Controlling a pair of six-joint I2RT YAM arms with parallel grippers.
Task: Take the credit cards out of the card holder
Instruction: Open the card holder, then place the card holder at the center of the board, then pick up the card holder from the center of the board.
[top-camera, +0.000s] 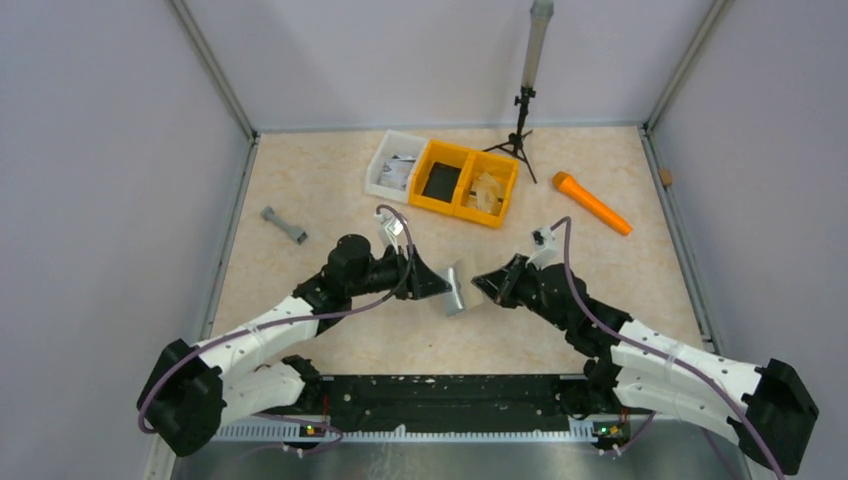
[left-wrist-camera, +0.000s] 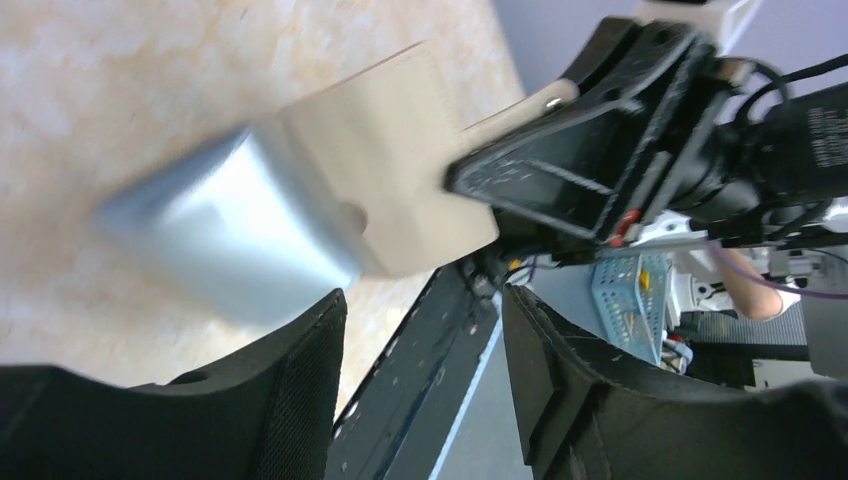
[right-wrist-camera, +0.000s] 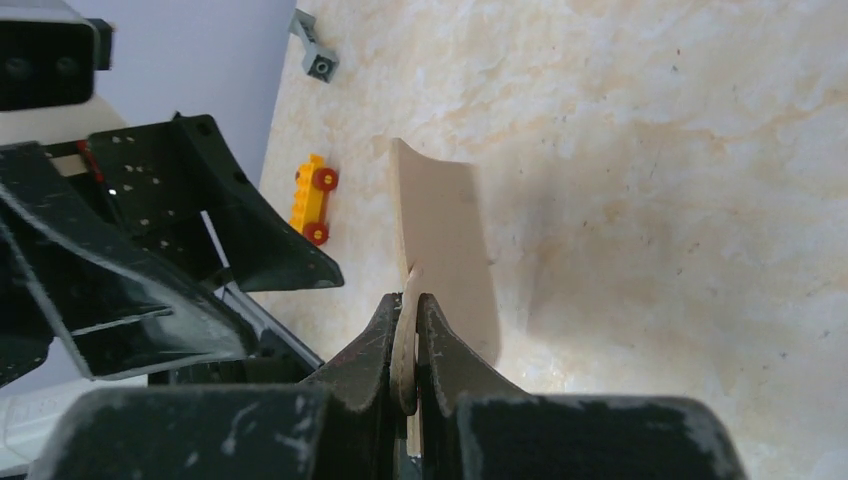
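The card holder (top-camera: 482, 277) hangs in the air between my two grippers, above the middle of the table. My right gripper (top-camera: 490, 285) is shut on its tan edge; in the right wrist view the tan sheet (right-wrist-camera: 440, 230) stands out past the shut gripper (right-wrist-camera: 412, 300). In the left wrist view the tan face (left-wrist-camera: 400, 170) has a silvery blue-grey part (left-wrist-camera: 230, 235) sticking out of one end; I cannot tell whether that is a card. My left gripper (top-camera: 440, 285) is open, its fingers (left-wrist-camera: 300, 380) wide apart just below the silvery end, with nothing between them.
A yellow two-part bin (top-camera: 466, 183) and a white bin (top-camera: 392, 165) stand at the back. An orange cylinder (top-camera: 592, 203) lies back right and a grey part (top-camera: 284, 226) at the left. A small tripod (top-camera: 518, 125) stands behind. A yellow toy car (right-wrist-camera: 312, 198) sits near the left arm.
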